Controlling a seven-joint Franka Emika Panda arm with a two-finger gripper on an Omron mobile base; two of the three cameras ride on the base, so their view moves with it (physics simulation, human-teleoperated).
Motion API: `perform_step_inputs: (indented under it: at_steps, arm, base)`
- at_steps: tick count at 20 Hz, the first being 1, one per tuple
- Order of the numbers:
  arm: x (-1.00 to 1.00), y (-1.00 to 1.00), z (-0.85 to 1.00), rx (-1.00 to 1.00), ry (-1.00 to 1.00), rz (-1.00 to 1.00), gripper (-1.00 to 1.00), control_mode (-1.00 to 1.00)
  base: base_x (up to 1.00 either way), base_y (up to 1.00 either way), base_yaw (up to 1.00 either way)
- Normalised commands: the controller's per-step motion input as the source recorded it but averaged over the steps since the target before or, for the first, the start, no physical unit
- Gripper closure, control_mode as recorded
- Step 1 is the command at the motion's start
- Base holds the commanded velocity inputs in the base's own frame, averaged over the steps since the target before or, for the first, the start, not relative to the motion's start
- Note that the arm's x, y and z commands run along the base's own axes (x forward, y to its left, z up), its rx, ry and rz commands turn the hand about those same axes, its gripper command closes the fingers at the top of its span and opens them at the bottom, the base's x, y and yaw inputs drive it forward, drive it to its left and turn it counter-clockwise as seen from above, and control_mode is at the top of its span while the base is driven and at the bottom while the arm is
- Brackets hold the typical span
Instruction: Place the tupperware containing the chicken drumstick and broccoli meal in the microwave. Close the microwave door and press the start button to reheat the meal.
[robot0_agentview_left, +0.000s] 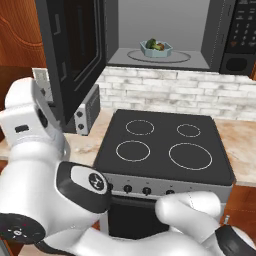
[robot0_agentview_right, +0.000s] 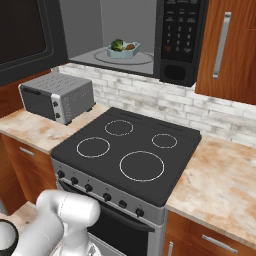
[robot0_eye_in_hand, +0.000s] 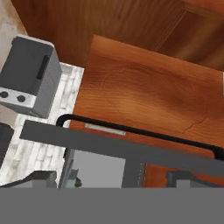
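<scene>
The small pale blue-green plastic tupperware (robot0_agentview_left: 156, 48) sits inside the large black microwave (robot0_agentview_right: 181, 40), on the round turntable plate (robot0_agentview_left: 183, 57) at the middle of the cavity floor. Inside the tub lie the dark green broccoli floret (robot0_agentview_right: 117, 45) and the small brown chicken drumstick (robot0_agentview_right: 130, 47), side by side. The wide black microwave door (robot0_agentview_left: 75, 55) stands swung open to the left of the cavity; from the hand view its black bar handle (robot0_eye_in_hand: 144, 134) runs across the frame, close in front of the camera. The keypad panel (robot0_agentview_right: 182, 27) sits at the right side of the microwave.

Below, a black four-ring stove top (robot0_agentview_right: 131, 147) is set into the marble tabletop (robot0_agentview_right: 225, 185), with a small grey toaster oven (robot0_agentview_right: 57, 96) near the tabletop's left rear edge.

The claw (robot0_eye_in_hand: 113, 180) shows two dark tips at the bottom of the hand view, set well apart, holding nothing.
</scene>
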Motion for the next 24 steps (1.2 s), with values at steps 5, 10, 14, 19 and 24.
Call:
perform_step_inputs:
  at_steps: [5,10,14,19,24]
  arm:
    - [0.32,0.15,-0.09,0.0,0.01,-0.02,-1.0,-1.0]
    - [0.48,0.0,0.0,0.0,0.0,-0.04,-1.0,-1.0]
    - [0.66,0.02,-0.04,0.0,0.0,-0.07,-1.0,-1.0]
    - [0.73,0.2,-0.06,-0.01,0.0,-0.13,-1.0,-1.0]
    - [0.73,0.11,0.0,0.0,0.0,-0.2,-1.0,-1.0]
  base:
    - [0.0,0.0,0.0]
    - [0.0,0.0,0.0]
    - [0.0,0.0,0.0]
    - [0.0,0.0,0.0]
    - [0.0,0.0,0.0]
